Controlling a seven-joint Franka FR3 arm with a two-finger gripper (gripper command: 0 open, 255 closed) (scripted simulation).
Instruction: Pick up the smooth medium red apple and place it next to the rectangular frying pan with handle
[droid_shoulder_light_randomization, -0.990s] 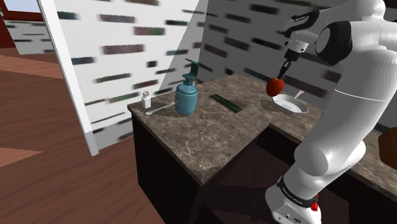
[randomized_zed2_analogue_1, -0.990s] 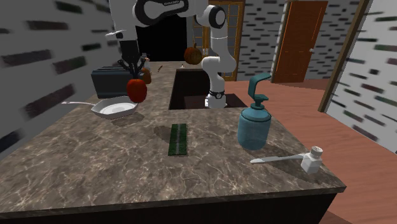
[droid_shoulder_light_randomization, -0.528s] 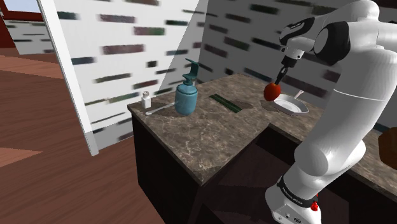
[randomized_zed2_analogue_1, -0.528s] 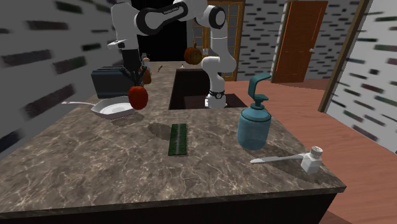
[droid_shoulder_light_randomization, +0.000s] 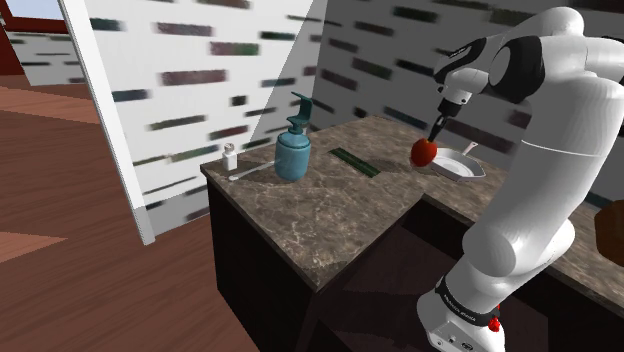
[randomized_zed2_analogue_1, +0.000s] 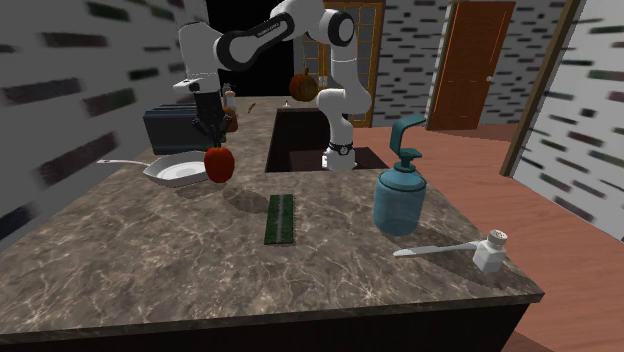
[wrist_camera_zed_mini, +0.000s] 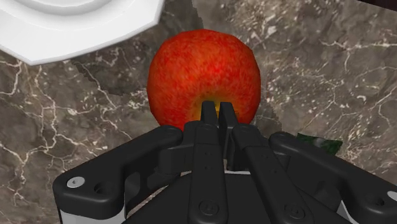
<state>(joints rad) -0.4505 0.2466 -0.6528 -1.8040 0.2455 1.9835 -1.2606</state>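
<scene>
I count one red apple (droid_shoulder_light_randomization: 424, 151) at the shoulder view's right; one white pan (droid_shoulder_light_randomization: 468, 170) just right of it; one teal pump bottle (droid_shoulder_light_randomization: 293, 155) at centre; one dark green strip (droid_shoulder_light_randomization: 356, 161) between bottle and apple; one white shaker (randomized_zed2_analogue_1: 490, 250) at the second exterior view's lower right; two black fingers (wrist_camera_zed_mini: 208, 118), mine.

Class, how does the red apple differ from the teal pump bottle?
The round red apple is clasped by the black fingers above the marbled counter; the teal pump bottle stands on it. The apple is smaller and round; the bottle is taller, with a spout.
</scene>
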